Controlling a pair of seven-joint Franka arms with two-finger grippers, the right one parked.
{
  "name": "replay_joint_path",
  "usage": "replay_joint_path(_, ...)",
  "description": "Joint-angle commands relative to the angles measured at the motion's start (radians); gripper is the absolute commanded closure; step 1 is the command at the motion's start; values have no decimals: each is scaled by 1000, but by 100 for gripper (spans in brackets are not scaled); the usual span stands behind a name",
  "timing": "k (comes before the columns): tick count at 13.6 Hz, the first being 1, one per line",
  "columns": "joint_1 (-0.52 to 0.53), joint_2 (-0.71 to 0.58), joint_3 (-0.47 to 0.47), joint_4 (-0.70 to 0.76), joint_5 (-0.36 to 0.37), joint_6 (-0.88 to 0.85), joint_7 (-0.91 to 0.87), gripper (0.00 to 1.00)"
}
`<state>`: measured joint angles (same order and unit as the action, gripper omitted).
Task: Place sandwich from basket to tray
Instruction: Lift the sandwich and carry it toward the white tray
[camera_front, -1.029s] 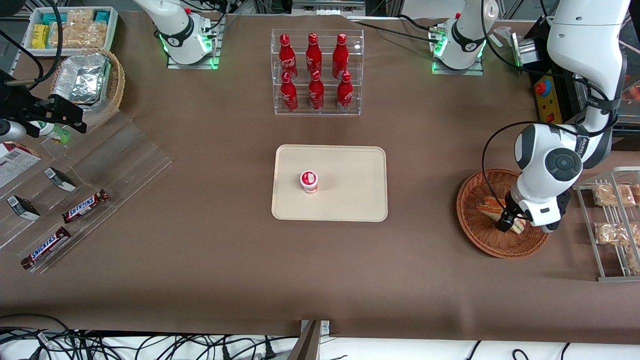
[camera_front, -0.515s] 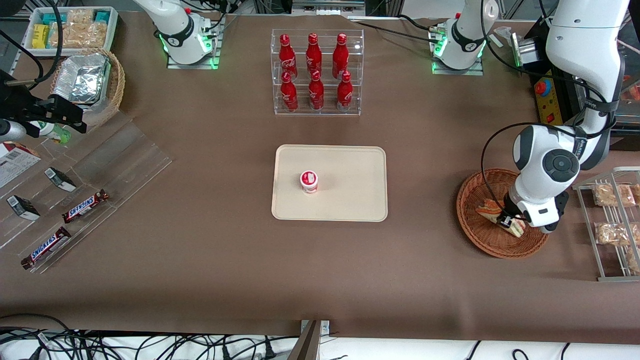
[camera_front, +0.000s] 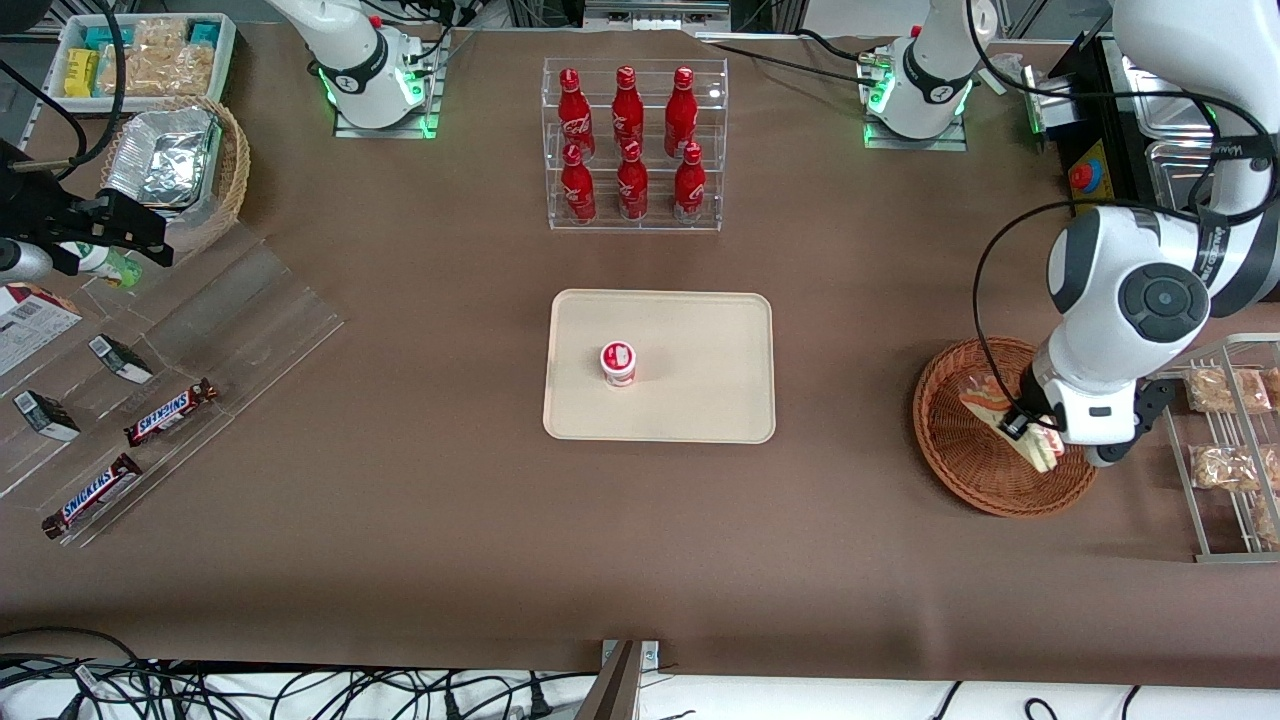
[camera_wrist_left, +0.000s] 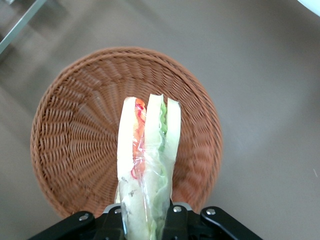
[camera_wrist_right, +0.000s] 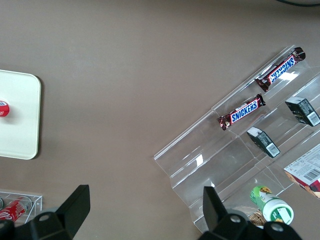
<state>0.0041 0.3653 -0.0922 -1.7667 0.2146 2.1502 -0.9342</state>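
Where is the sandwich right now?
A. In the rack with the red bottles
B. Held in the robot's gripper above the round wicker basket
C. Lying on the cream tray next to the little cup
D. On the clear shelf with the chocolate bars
B: the gripper is shut on the sandwich, which hangs above the basket; the tray holds only a small cup.

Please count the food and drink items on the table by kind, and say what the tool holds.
Red bottles: 6
Snickers bars: 2
Sandwich: 1, held in the tool above the basket
Small cup on the tray: 1
Total: 10
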Motion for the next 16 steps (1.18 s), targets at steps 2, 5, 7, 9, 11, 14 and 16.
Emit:
replay_joint_path(2,7,-5,-98,82,6,-140,173,100)
replay_joint_path(5,7,-5,-162,179,-58,-255,279,100)
replay_joint_path(7,5,-3,-204,231,-89,-332,378,100)
replay_joint_path(9,-3,-3,-228,262,-136,-378,495,100)
replay_joint_path(11,-3,-3,-273,263,-172,-400,572,100)
replay_joint_path(14,-15,10,-345,260,-173,-401,571,100)
replay_joint_path(16,-42,30,-362,253,-176,-388,528,100)
